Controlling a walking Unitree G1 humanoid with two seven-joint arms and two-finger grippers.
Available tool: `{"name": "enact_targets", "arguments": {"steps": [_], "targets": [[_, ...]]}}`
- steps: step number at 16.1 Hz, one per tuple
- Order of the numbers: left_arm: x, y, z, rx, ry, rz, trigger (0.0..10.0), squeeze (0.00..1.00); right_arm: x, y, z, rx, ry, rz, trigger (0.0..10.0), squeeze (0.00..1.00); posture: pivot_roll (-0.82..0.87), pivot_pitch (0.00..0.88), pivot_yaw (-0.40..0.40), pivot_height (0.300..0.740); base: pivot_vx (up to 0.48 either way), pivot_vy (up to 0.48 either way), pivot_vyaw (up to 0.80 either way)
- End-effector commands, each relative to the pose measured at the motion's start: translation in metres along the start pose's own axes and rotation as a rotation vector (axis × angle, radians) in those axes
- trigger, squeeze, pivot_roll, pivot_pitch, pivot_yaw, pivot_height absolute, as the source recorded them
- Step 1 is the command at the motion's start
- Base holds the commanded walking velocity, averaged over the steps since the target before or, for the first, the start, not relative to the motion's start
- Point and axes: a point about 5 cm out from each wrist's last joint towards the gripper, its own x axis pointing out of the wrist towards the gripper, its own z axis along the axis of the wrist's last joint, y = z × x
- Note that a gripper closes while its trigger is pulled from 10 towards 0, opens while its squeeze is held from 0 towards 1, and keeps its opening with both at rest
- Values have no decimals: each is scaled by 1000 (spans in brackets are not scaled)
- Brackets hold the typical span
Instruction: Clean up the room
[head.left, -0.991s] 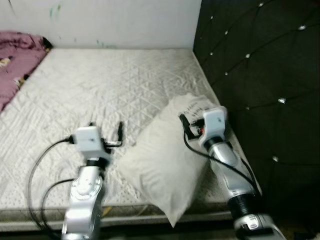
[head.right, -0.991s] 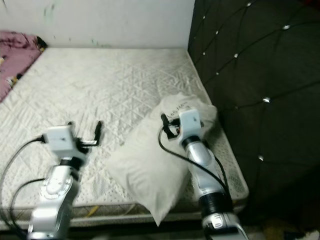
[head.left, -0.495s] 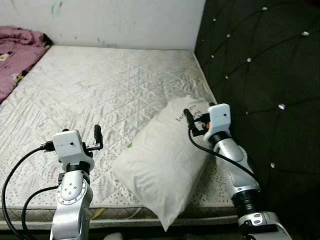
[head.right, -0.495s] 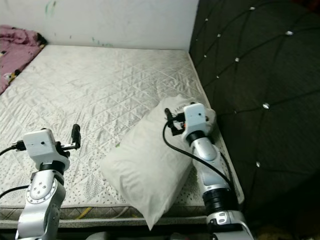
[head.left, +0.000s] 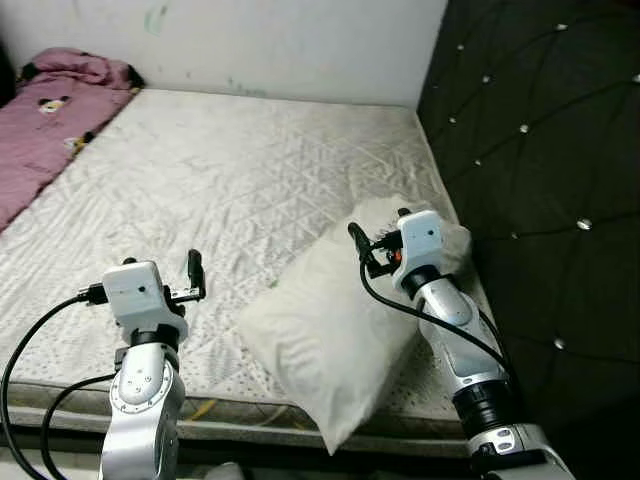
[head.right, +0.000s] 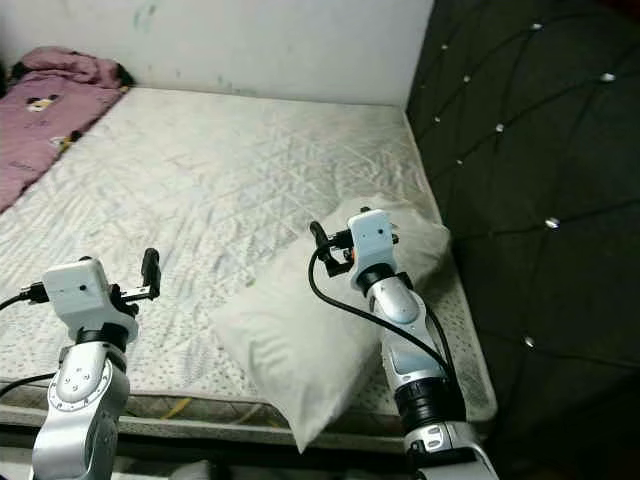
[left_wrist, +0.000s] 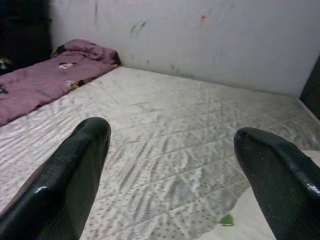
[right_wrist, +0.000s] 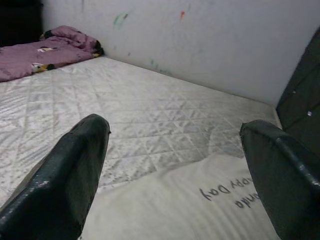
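Bare quilted mattress (head.left: 230, 190) fills the scene, black tufted headboard (head.left: 540, 150) on the robot's right, purple blanket (head.left: 50, 120) bunched at the far left corner. White pillow (head.left: 340, 320) lies skewed near the headboard, one corner hanging over the near mattress edge. Right gripper (right_wrist: 170, 180) hovers just above the pillow's headboard end, fingers spread wide, holding nothing. Left gripper (left_wrist: 170, 170) hangs over the mattress beside the pillow, also spread and empty. Judgement: pinch deep into the pillow at both ends, since thin fabric slips, then lift level and square it against the headboard.
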Motion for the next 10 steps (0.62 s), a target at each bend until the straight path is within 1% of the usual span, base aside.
{"name": "enact_targets", "arguments": {"steps": [1, 3, 4, 5, 6, 7, 8, 9, 10], "targets": [[2, -3, 3, -4, -2, -11, 10000, 0, 2, -4, 4, -2, -7, -13, 10000, 0, -41, 0, -30, 740, 0, -244, 0], [2, -3, 2, -4, -1, -11, 10000, 0, 2, -4, 4, -2, -6, -15, 10000, 0, -42, 0, -29, 740, 0, -253, 0], [2, -3, 3, -4, -2, -11, 10000, 0, 3, -4, 4, -1, -7, -16, 10000, 0, -42, 0, -30, 740, 0, -401, 0], [3, -4, 3, -39, -14, -16, 10000, 0, 3, -4, 4, -2, -8, -16, 10000, 0, -42, 0, -30, 740, 0, -292, 0], [3, -3, 4, -22, -18, -8, 10000, 0, 3, -4, 4, -2, -7, -16, 10000, 0, -42, 0, -30, 740, 0, 0, 0], [3, -2, 5, 20, -17, 16, 10000, 0, 3, -5, 4, -3, -7, -16, 10000, 0, -42, 0, -30, 740, 0, 0, 0], [2, 4, 4, 78, -8, 83, 10000, 0, 3, -5, 4, -4, -7, -16, 10000, 0, -40, 0, -35, 740, 0, 0, 0], [1, 8, 2, 71, 13, 108, 10000, 0, 3, -6, 4, -4, -8, -18, 10000, 0, -40, 0, -35, 740, 0, 0, 0], [0, 9, 3, 86, 6, 91, 10000, 0, 3, -6, 5, -2, -11, -21, 10000, 0, -40, 0, -35, 740, 0, 0, 0]]}}
